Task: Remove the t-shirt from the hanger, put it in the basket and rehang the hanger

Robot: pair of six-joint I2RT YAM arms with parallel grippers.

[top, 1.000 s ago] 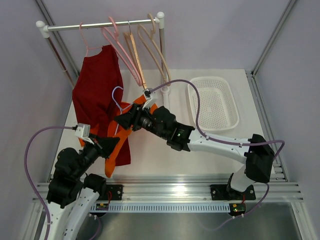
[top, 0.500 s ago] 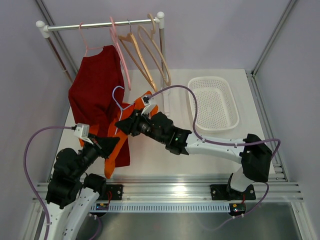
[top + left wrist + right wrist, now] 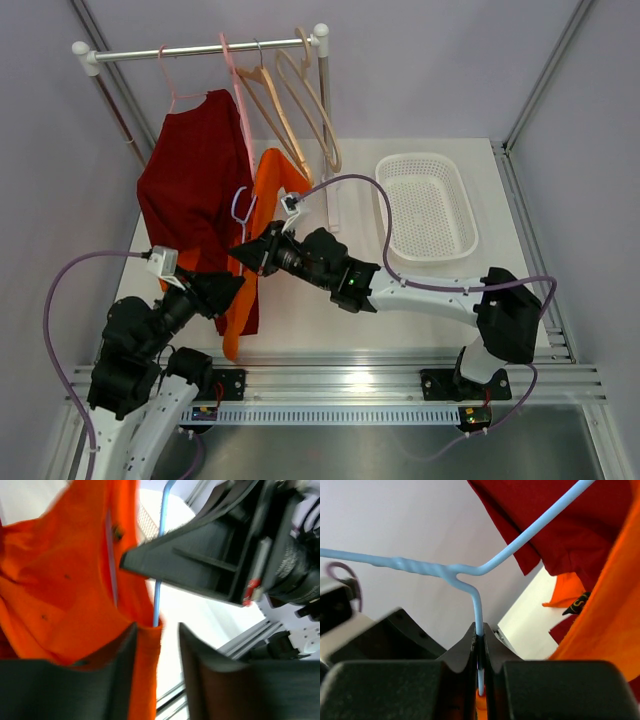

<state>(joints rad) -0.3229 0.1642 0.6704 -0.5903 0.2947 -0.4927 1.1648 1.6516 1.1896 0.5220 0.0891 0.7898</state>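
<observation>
An orange t-shirt (image 3: pixel 272 188) hangs on a light blue wire hanger (image 3: pixel 240 207) above the table's left side. My right gripper (image 3: pixel 252 256) is shut on the hanger's wire below the hook. In the right wrist view the wire (image 3: pixel 470 575) runs straight down between the closed fingers of that gripper (image 3: pixel 480 630), and the shirt (image 3: pixel 612 605) is at the right. My left gripper (image 3: pixel 228 290) is at the shirt's lower part. In the left wrist view its jaws (image 3: pixel 157 630) stand apart, with orange cloth (image 3: pixel 65 580) lying against the left finger (image 3: pixel 100 680) and the hanger wire (image 3: pixel 159 580) above.
A dark red shirt (image 3: pixel 195 170) hangs on a pink hanger from the white rail (image 3: pixel 200 48) at the back left, just behind the orange shirt. Wooden hangers (image 3: pixel 290 110) hang on the rail too. A white basket (image 3: pixel 428 205) stands at the right.
My right gripper has moved slightly down and shut on the hanger, and the orange shirt now hangs stretched out lengthwise. The left arm has stayed nearly in place by the shirt's lower part.
</observation>
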